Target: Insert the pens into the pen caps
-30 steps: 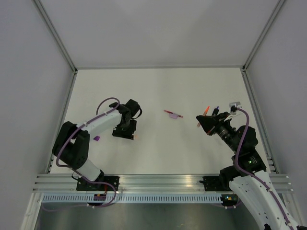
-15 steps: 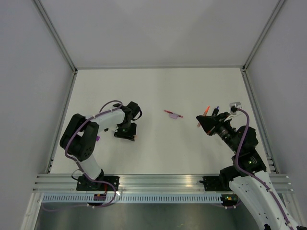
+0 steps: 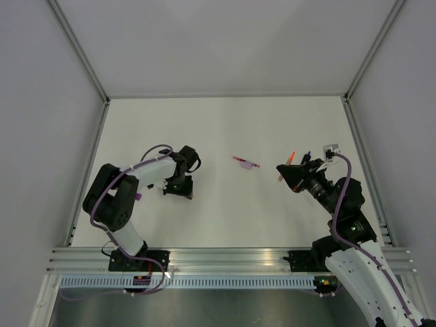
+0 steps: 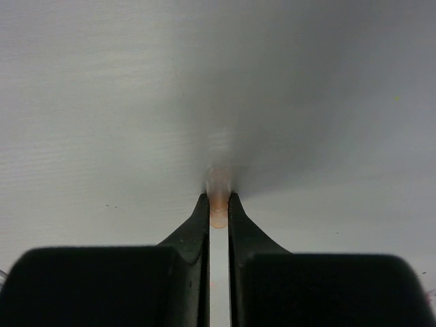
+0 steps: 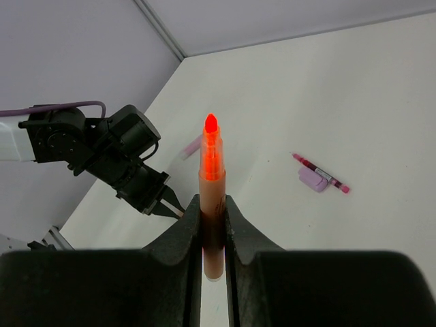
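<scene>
Worktop: flat white worktop (image 3: 225,129), grey walls on three sides, arm bases on a metal rail at the near edge.
Left arm: white-and-black arm with a purple cable (image 3: 146,174), folded low over the left half of the worktop, wrist pointing down and towards the middle.
Right arm: matching white-and-black arm (image 3: 347,225), raised on the right side, wrist aimed at the centre.
Left end effector: black two-finger end effector (image 4: 218,204), down at the worktop and clamped on the small translucent orange plastic cap (image 4: 218,197); the fingers (image 4: 197,225) were nearly together, the cap poking out past the tips.
Right end effector: black two-finger end effector (image 5: 213,204), off the surface, clamped on the orange-red marker pen (image 5: 212,184).
Orange-red pen: upright between the right fingers in the wrist view, bright uncapped tip sticking out beyond them, pale barrel end below the grip; well apart from the orange cap across the worktop.
Pink pen: thin pink pen with dark bands (image 5: 320,172), lying flat near the worktop centre, between the two arms, nothing gripping it.
Pink cap: tiny pale pink plastic cap (image 5: 312,179), lying against the pink pen's side, touching as far as could be told.
Purple cap: tiny purple plastic piece (image 3: 138,196), on the worktop just beside the left arm's forearm, details too small to tell.
</scene>
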Tool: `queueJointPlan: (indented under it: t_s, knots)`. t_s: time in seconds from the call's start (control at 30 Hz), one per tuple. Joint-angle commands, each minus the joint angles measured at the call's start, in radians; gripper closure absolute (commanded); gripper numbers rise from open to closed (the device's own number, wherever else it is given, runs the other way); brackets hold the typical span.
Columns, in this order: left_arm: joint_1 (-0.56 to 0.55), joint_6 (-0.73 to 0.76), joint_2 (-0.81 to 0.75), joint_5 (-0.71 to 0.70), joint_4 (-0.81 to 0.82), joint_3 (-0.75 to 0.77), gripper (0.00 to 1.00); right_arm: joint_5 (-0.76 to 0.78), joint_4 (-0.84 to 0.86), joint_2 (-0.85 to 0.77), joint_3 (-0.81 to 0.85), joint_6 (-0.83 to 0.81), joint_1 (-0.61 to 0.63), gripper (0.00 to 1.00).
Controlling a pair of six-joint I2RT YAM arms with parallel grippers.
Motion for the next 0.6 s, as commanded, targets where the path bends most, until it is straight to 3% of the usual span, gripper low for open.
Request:
queueJointPlan:
  t_s: [0.0,0.13,0.3,0.37,0.43,0.47,0.57]
  knots:
    - [0.002,-0.195,-0.032,-0.063,-0.024,-0.057,0.98,-0.047,0.051,0.035,-0.002,0.010,-0.003,1.00]
    - [0.002,-0.048,-0.131,-0.180,-0.008,-0.041,0.98,-0.114,0.139,0.111,-0.015,0.038,-0.003,1.00]
    - [0.002,0.512,-0.357,-0.235,0.311,-0.037,0.98,-0.213,0.341,0.326,-0.006,0.119,0.039,1.00]
    - [0.002,0.756,-0.434,-0.197,0.415,-0.047,0.98,-0.147,0.290,0.467,0.046,0.077,0.151,1.00]
    - [0.002,0.891,-0.555,-0.162,0.582,-0.069,0.98,-0.067,0.245,0.600,0.161,0.014,0.241,1.00]
    - [0.002,1.045,-0.597,-0.095,0.657,-0.107,0.98,-0.077,0.201,0.642,0.201,-0.002,0.308,1.00]
    - [0.004,1.251,-0.741,0.086,0.931,-0.182,0.98,-0.125,0.165,0.741,0.306,-0.055,0.364,1.00]
